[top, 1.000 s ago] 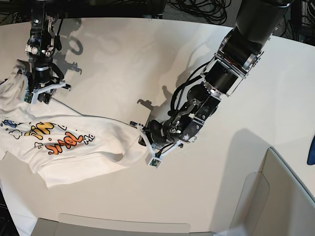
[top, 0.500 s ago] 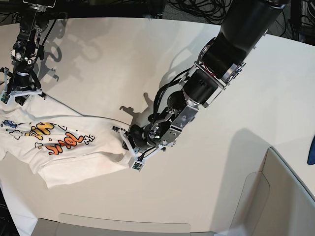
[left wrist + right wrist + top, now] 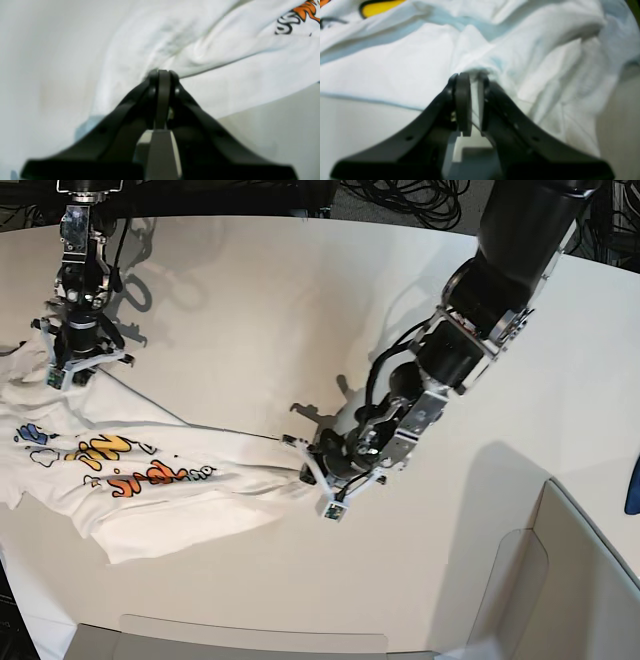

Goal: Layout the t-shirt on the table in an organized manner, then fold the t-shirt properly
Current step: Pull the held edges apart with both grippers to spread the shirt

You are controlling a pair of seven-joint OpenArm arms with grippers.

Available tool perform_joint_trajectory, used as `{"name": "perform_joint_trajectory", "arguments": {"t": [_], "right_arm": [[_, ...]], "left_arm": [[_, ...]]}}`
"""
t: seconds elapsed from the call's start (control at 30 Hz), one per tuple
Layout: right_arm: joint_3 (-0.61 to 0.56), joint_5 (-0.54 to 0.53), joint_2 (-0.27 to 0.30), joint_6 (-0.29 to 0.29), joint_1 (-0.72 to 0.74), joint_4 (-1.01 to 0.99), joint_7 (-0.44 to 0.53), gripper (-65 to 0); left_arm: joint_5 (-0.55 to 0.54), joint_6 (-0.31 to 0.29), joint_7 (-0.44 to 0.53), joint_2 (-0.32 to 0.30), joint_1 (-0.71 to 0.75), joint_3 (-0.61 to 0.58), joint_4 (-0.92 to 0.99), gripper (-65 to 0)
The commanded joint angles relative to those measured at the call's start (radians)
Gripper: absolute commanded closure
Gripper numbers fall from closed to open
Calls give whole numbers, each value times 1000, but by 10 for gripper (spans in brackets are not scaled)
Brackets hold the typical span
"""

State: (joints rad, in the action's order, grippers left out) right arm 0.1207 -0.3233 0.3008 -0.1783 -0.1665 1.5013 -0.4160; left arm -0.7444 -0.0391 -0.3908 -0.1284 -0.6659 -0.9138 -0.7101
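The white t-shirt (image 3: 150, 515) lies crumpled on the left of the table (image 3: 250, 310), its orange, yellow and blue print (image 3: 125, 470) facing up. My left gripper (image 3: 318, 478) is low at the shirt's right end, shut on a pinch of white cloth. The left wrist view shows that gripper (image 3: 162, 73) with its jaws pressed together on a fold of the t-shirt (image 3: 225, 87). My right gripper (image 3: 72, 368) stands at the shirt's far left corner. In the right wrist view the gripper (image 3: 470, 75) clamps a bunched ridge of the t-shirt (image 3: 395, 70). A taut edge runs between the two grippers.
A grey panel (image 3: 570, 580) rises at the table's near right corner, and a grey strip (image 3: 250, 645) lines the front edge. A blue object (image 3: 633, 485) pokes in at the right border. Dark cables (image 3: 400, 198) lie beyond the far edge.
Both grippers swung left half a second ago and have come back right. The shirt's right end now reaches further right and its upper edge is stretched straighter.
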Motion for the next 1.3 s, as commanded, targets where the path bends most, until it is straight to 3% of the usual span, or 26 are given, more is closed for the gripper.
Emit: {"name": "perform_joint_trajectory", "arguments": {"t": [0.0, 0.17, 0.27, 0.43, 0.67, 0.77, 1.0, 1.27], "right_arm": [[-43, -27, 1, 32, -9, 20, -50, -58], [-232, -27, 2, 32, 8, 57, -50, -58], [-335, -27, 4, 32, 40, 60, -54, -58], [-479, -27, 13, 32, 121, 60, -162, -58], [-560, -27, 57, 32, 141, 69, -257, -58], [-559, -27, 107, 32, 121, 95, -306, -58], [-551, -27, 222, 32, 74, 238, -335, -61], [-550, -32, 219, 26, 45, 394, -341, -63]], "left_arm": [[33, 41, -106, -72, 42, 0, -29, 0], [33, 43, -204, -236, 226, 184, -285, 0], [35, 43, -267, -304, 361, 345, -448, 0], [36, 43, -334, -379, 568, 552, -702, 0], [36, 38, -348, -411, 819, 755, -897, 0], [36, 37, -348, -420, 888, 803, -939, 0], [36, 37, -348, -420, 920, 841, -982, 0], [36, 37, -348, -417, 918, 836, -997, 0]]}}
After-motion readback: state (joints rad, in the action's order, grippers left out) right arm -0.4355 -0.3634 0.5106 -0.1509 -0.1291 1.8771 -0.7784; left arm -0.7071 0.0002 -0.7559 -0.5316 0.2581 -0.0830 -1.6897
